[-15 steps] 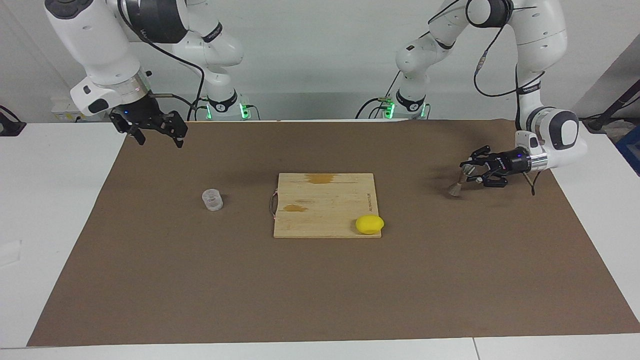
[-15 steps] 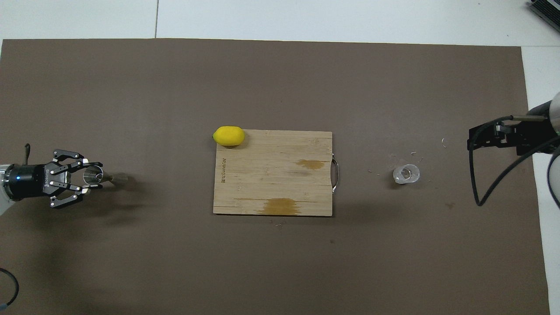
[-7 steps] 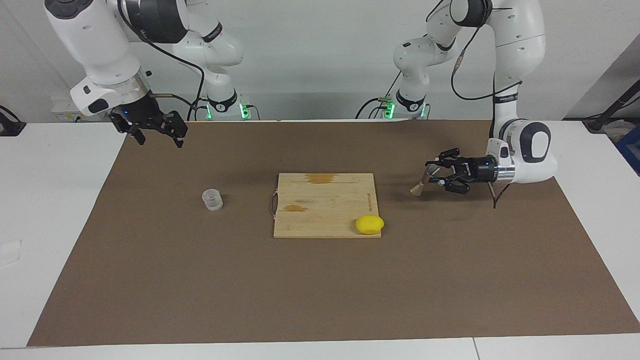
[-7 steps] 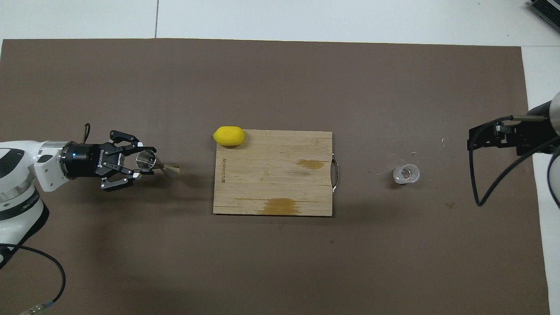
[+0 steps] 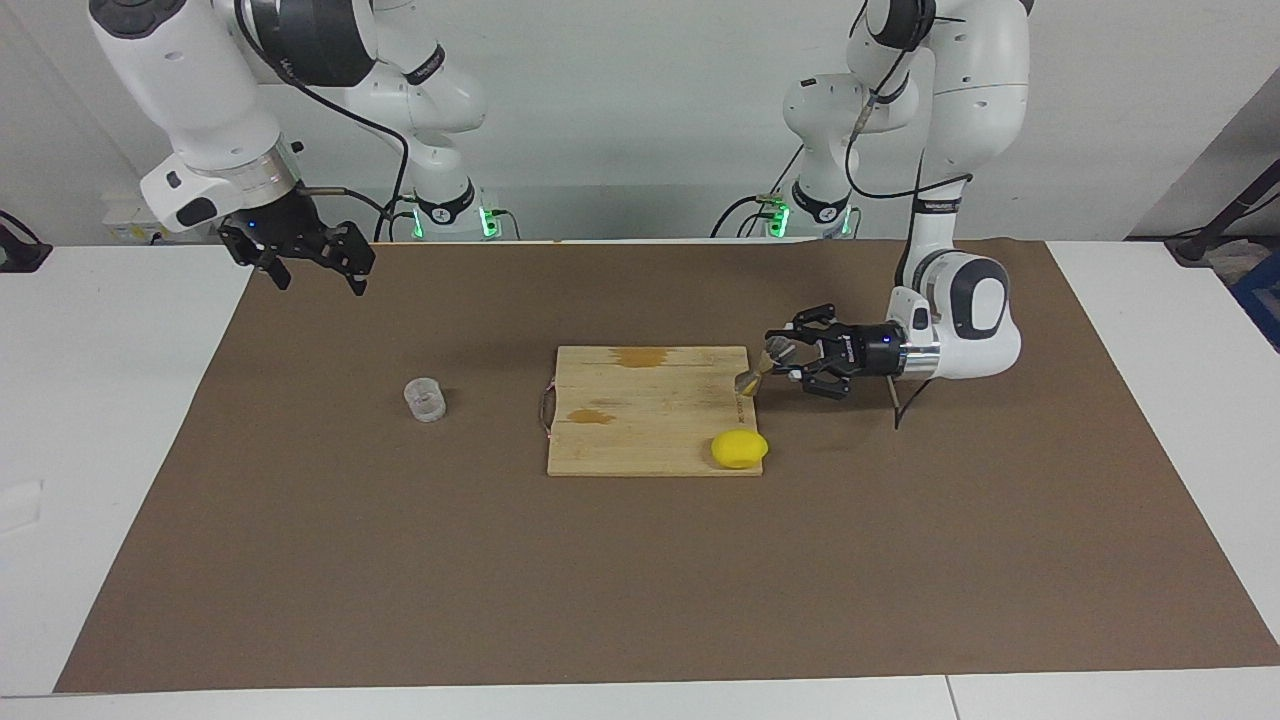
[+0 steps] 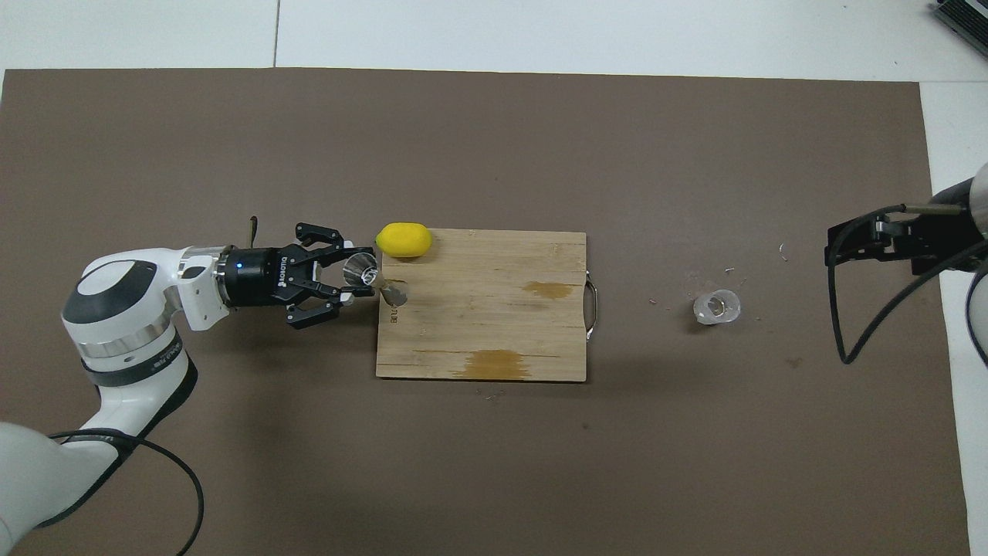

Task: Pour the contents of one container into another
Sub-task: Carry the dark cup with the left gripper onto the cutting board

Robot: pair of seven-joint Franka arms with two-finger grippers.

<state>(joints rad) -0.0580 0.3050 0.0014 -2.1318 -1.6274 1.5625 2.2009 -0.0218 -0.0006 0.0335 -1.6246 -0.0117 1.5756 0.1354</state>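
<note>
Since the earlier frames the left gripper (image 5: 778,361) has been carried, with the metal jigger (image 5: 762,367) in its grasp, from the left arm's end of the table toward the middle, and it is now held over the edge of the wooden cutting board (image 5: 650,410) that faces the left arm. Nothing else has been shifted. The jigger is clamped at its narrow waist between fingers that are about half open, and it is tilted on a slant, one cone reaching over the board's edge and the other kept out at the gripper's fingertips. In the overhead view the same grasp is seen: the left gripper (image 6: 363,279) is laid out horizontally, with the jigger (image 6: 374,279) at its tip and the open mouth of one cone turned upward.

The clear cup (image 5: 425,399) is left standing upright on the brown mat (image 5: 640,600), toward the right arm's end of the table and well apart from the board; in the overhead view the cup (image 6: 717,306) is seen beside the board's handle end. A yellow lemon (image 5: 739,448) is lying on the board's corner farthest from the robots, near the jigger but apart from it.

The right gripper (image 5: 312,268) is kept waiting above the middle of the mat's edge near its own base, its jaws spread wide and nothing held.
</note>
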